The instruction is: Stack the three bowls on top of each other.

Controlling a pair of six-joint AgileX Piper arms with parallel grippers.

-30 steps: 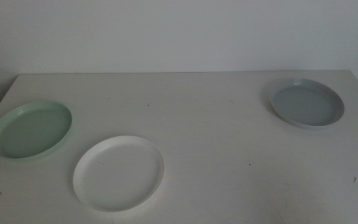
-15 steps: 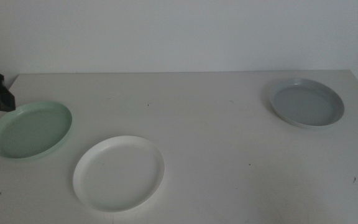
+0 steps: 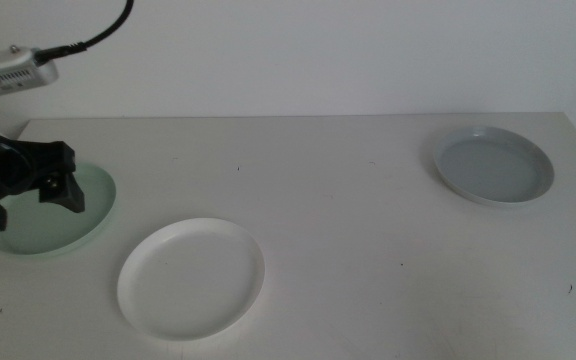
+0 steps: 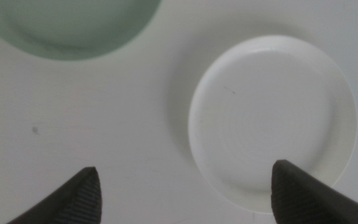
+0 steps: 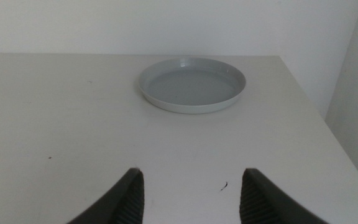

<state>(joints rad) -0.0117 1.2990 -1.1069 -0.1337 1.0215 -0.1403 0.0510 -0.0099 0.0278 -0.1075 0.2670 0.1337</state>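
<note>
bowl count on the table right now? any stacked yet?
3, none stacked, all apart. Mint green bowl at the table's left, partly covered by the left gripper above it. White bowl front, left of centre. Grey-blue bowl far right. Nothing seems hidden.

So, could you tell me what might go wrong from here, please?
1. The left gripper, jaws open, hangs over the green bowl; its low rim gives little to pinch, so a grasp might slip.
2. The white bowl lies close beside it and could get nudged.
3. The grey bowl sits near the table's far right corner; a push from the right gripper might slide it off.
</note>
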